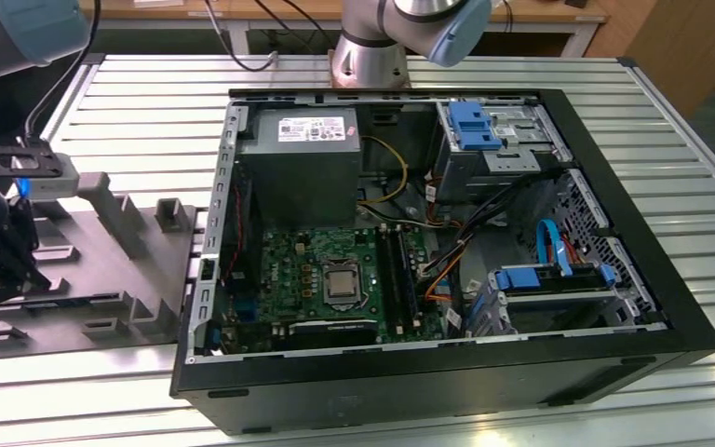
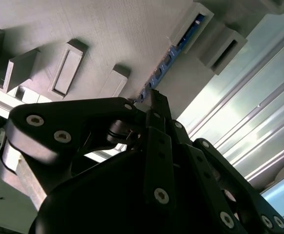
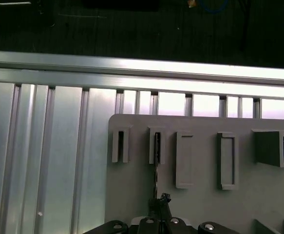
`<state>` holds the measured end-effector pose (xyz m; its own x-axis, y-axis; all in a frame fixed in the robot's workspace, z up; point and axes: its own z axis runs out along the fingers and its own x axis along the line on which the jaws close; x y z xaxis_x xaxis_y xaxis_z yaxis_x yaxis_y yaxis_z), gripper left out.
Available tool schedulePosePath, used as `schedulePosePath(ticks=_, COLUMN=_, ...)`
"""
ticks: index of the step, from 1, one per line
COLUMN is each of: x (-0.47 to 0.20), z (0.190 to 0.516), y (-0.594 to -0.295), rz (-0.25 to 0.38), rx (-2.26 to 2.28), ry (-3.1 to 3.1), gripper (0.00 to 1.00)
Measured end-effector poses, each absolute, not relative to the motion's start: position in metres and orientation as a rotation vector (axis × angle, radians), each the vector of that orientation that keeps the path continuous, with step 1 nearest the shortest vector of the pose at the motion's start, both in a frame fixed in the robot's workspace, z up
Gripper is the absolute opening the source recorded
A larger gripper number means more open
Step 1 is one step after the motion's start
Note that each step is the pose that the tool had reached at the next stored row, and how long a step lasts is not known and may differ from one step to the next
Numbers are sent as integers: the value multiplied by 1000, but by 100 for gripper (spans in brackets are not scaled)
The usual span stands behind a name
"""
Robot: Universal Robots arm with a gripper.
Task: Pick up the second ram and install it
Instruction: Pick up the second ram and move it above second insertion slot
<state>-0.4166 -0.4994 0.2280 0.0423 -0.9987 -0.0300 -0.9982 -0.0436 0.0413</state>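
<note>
Worktop: slatted aluminium table (image 1: 109, 121) carrying all parts.
End effector: gripper (image 2: 149, 97) low over the tray at the exterior view's left; black fingertips closed together on the near end of the stick.
Task part: second ram (image 3: 156, 168), seen edge-on, seated in a narrow tray slot, far end in a raised holder.
Fixture: grey tray (image 3: 200, 204), flat on the table, just beside the case.
Chassis: open computer case (image 1: 457, 372), centre of the exterior view, green motherboard (image 1: 295, 270) inside.
Mount: arm base (image 1: 370, 56) behind the case.
</note>
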Motion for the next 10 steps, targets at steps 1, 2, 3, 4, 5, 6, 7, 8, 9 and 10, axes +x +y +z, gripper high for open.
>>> schedulePosePath(ticks=1, x=-417, z=227, y=-499, rz=-79, rx=2261, ry=-2166, gripper=10)
schedulePosePath(ticks=2, x=-417, z=226, y=-499, rz=-79, rx=2262, ry=-2166, gripper=10)
schedulePosePath(ticks=3, x=-417, z=225, y=-499, rz=-79, rx=2262, ry=-2166, gripper=10)
schedulePosePath(ticks=4, x=-417, z=225, y=-500, rz=-79, rx=2262, ry=-2165, gripper=10)
schedulePosePath(ticks=5, x=-417, z=224, y=-500, rz=-79, rx=2262, ry=-2165, gripper=10)
schedulePosePath(ticks=6, x=-417, z=224, y=-500, rz=-79, rx=2263, ry=-2165, gripper=10)
schedulePosePath(ticks=7, x=-417, z=223, y=-501, rz=-79, rx=2263, ry=-2164, gripper=10)
schedulePosePath(ticks=8, x=-417, z=223, y=-501, rz=-79, rx=2263, ry=-2164, gripper=10)
schedulePosePath(ticks=9, x=-417, z=222, y=-501, rz=-79, rx=2264, ry=-2164, gripper=10)
schedulePosePath(ticks=10, x=-417, z=222, y=-501, rz=-79, rx=2264, ry=-2164, gripper=10)
